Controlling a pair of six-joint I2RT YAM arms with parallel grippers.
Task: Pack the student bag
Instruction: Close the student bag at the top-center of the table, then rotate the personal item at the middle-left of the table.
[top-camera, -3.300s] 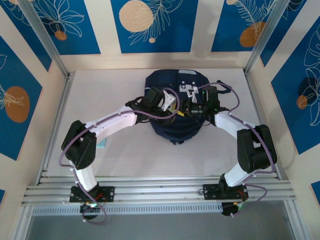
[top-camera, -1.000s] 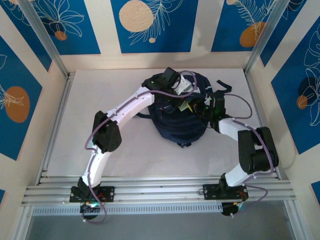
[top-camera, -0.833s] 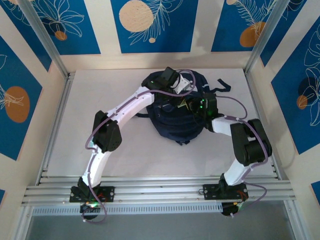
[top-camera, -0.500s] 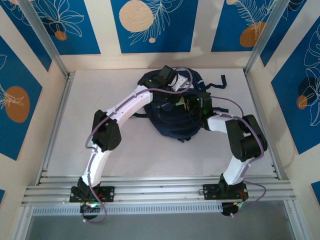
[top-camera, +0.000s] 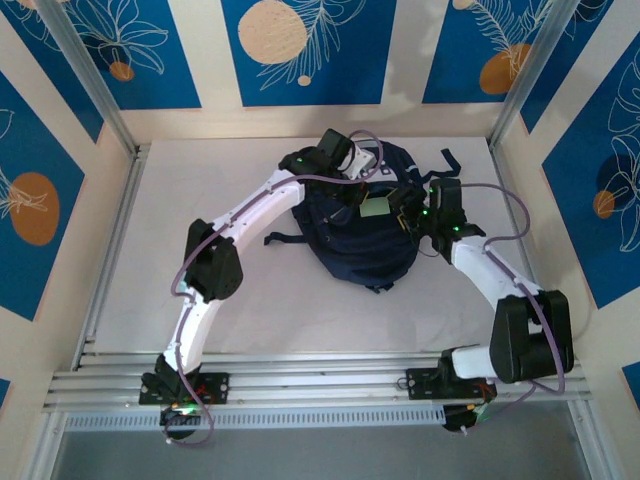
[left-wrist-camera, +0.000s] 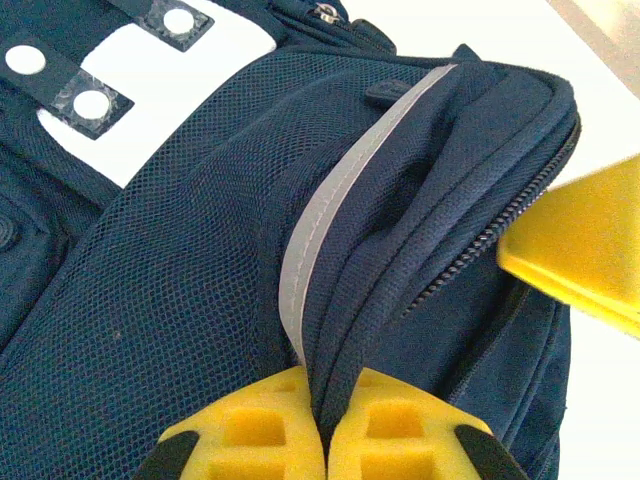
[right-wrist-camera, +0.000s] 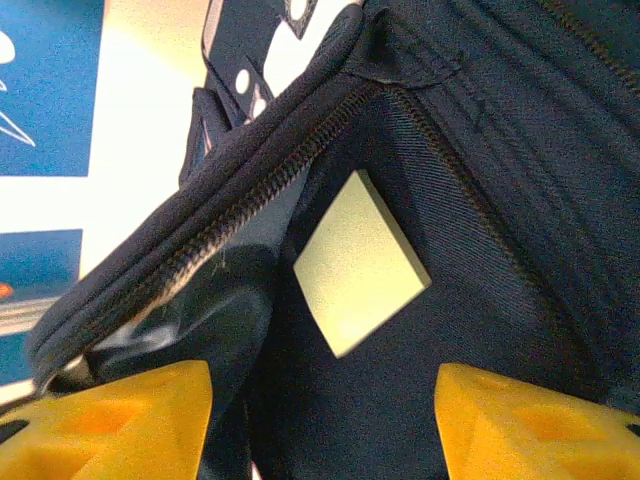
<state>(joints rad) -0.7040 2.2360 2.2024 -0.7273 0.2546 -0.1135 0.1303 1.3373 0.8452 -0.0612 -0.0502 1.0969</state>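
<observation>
Since the right end effector (right-wrist-camera: 335, 420) had opened, the pale pad (right-wrist-camera: 360, 262) lay released inside the student bag (right-wrist-camera: 520, 150), left end effector (left-wrist-camera: 325, 432) clamping its rim.

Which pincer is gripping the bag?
The left pincer: shut on a fabric fold of the student bag. The right pincer stands open over a pale square pad inside the bag.

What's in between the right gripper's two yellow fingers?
In the right wrist view, the right gripper stands open over the inside of the student bag, and a pale yellow pad lies there between its fingers.
</observation>
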